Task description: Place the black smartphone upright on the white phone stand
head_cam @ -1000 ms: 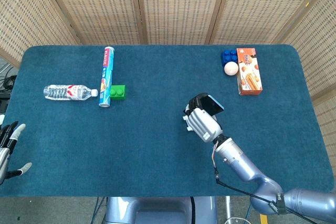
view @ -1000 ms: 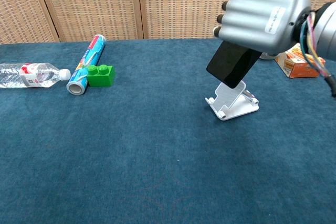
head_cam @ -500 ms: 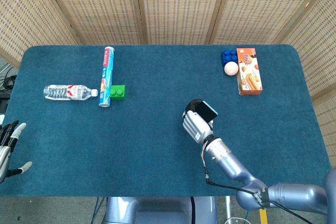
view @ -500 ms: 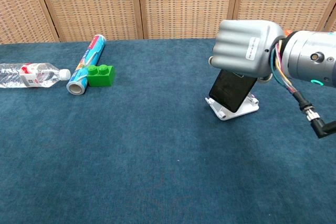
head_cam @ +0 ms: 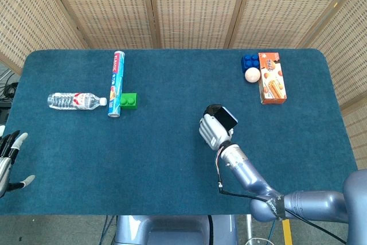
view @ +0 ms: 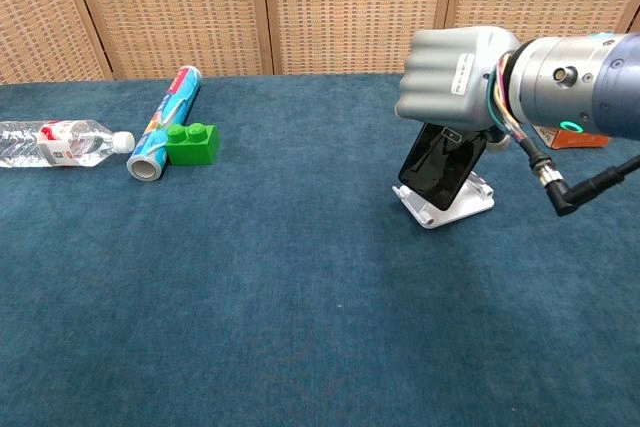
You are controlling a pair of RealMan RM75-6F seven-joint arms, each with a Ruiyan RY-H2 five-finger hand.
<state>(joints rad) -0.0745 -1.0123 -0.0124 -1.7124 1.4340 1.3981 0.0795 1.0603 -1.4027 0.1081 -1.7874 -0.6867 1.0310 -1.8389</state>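
Right hand (view: 455, 78) grips glossy slab smartphone (view: 441, 165); ribbed stand (view: 455, 205) beneath.

Black smartphone (view: 441, 167), white stand (view: 462, 205), green block (view: 192, 143), blue cloth (view: 250, 297).

right hand (view: 455, 77) covers the top of the black smartphone (view: 441, 167); fingers hidden behind the hand's back, grip not visible. phone blocks most of the white phone stand (view: 458, 205), so seating on its lip cannot be told. head view: stand hidden under hand and phone. left hand (head_cam: 8, 162) cut by left edge. water bottle (view: 55, 142) cut off at chest view's left edge. print on snack box (head_cam: 272, 77) too small to read.
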